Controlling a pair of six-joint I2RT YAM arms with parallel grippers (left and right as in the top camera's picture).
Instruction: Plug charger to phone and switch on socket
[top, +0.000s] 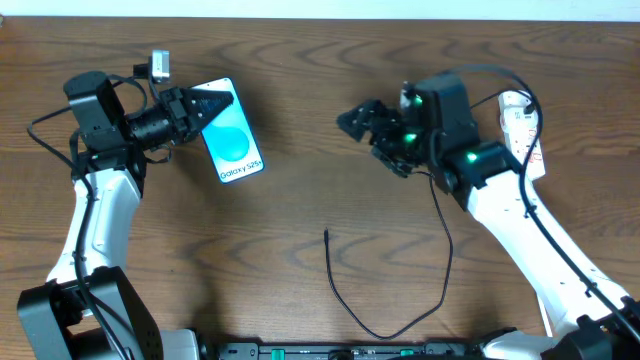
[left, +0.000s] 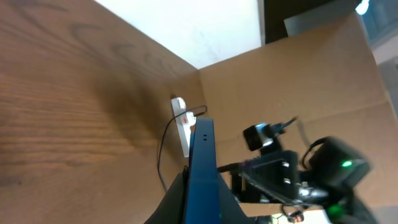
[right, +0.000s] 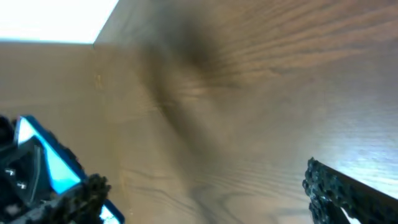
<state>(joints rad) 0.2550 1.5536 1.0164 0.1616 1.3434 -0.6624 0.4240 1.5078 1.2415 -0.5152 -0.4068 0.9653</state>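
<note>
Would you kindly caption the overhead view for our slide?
Left tool grips the Galaxy S25 phone; open right tool hovers near the power strip, charger cable loose on the table.

- Slim black-framed smartphone with a white, blue-circled screen reading "Galaxy S25": screen up and slanted, at the left rear of the worktop, its upper end pinched in the left claw.
- Long thin black charger cable: the free connector tip lies mid-worktop, well apart from the smartphone. The cable loops toward the front edge, then runs back rightward.
- Small white power strip with red markings: right rear, partly hidden, its switch seemingly too small to read.
</note>
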